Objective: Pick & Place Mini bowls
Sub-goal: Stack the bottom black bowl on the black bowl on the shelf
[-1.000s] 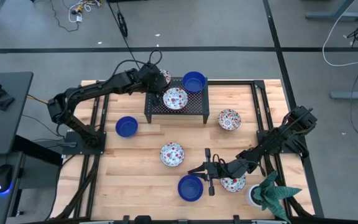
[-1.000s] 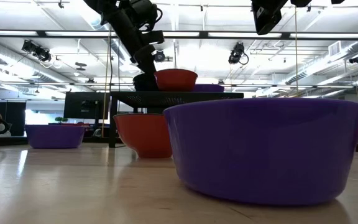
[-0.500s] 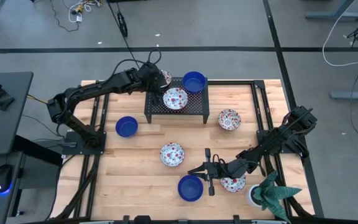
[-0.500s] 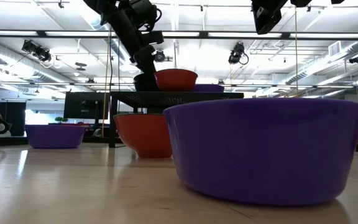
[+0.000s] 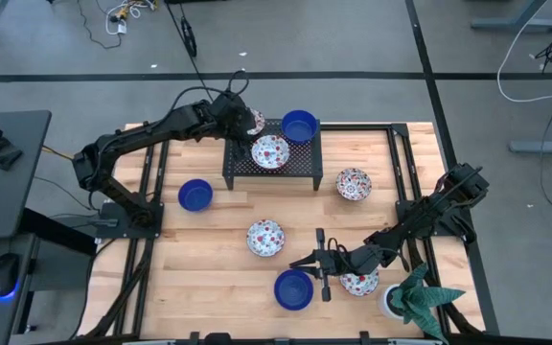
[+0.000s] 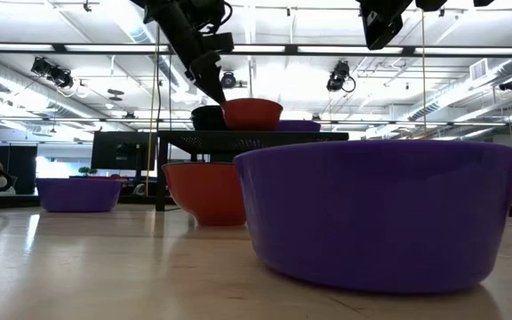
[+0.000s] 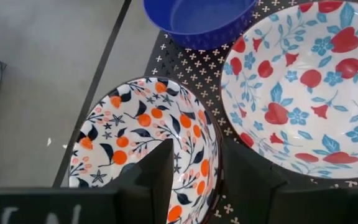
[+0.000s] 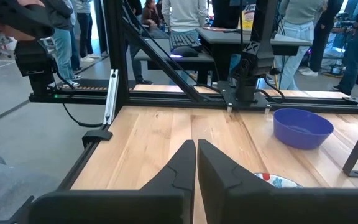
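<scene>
A white mini bowl with an orange and dark-blue pattern (image 7: 143,134) rests by its base on the far left corner of the black perforated rack (image 5: 300,165). Beside it on the rack are a red-and-blue floral bowl (image 5: 270,151) and a solid blue bowl (image 5: 299,126). My left gripper (image 7: 197,149) hovers open just above the orange-patterned bowl's rim, one finger over the inside and one over the outside, clear of it in the low view (image 6: 212,87). My right gripper (image 5: 300,262) is shut and level, high over the near table between a blue bowl (image 5: 293,288) and a floral bowl (image 5: 265,237).
More bowls stand on the table: blue at the left (image 5: 195,195), floral at the right (image 5: 354,184), and floral under the right arm (image 5: 360,282). A white pot with a green plant (image 5: 410,299) stands at the near right corner. People stand beyond the table.
My left gripper has risen off the orange-patterned bowl, which stays on the rack's corner. Nothing else has moved.
</scene>
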`<state>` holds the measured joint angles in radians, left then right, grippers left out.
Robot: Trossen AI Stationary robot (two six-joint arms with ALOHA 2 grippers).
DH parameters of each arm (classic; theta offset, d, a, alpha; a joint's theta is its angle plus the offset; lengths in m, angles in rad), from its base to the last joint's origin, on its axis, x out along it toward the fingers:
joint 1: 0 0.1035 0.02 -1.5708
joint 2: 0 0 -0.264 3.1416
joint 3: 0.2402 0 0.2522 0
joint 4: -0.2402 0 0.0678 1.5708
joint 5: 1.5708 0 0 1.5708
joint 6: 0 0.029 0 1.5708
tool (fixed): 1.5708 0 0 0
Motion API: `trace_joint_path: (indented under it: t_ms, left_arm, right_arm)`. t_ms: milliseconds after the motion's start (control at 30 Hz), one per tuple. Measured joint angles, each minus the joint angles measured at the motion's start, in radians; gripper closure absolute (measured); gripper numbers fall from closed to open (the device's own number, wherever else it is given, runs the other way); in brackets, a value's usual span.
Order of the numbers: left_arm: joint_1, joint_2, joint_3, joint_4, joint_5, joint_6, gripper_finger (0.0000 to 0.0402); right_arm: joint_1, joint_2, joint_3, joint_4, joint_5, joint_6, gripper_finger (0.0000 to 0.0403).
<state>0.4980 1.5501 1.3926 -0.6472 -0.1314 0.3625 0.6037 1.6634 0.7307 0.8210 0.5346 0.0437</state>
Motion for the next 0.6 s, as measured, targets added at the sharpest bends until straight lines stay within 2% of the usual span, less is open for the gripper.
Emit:
trace_joint_path:
  t_ms: [200, 600]
  left_arm:
    - [0.004, 0.000, -0.009, 0.011, -0.002, 0.001, 0.0272]
    - [0.009, -0.004, -0.042, 0.047, -0.007, 0.015, 0.0337]
  right_arm:
    - [0.000, 0.000, 0.000, 0.000, 0.000, 0.000, 0.0383]
    - [0.000, 0.000, 0.000, 0.000, 0.000, 0.000, 0.0383]
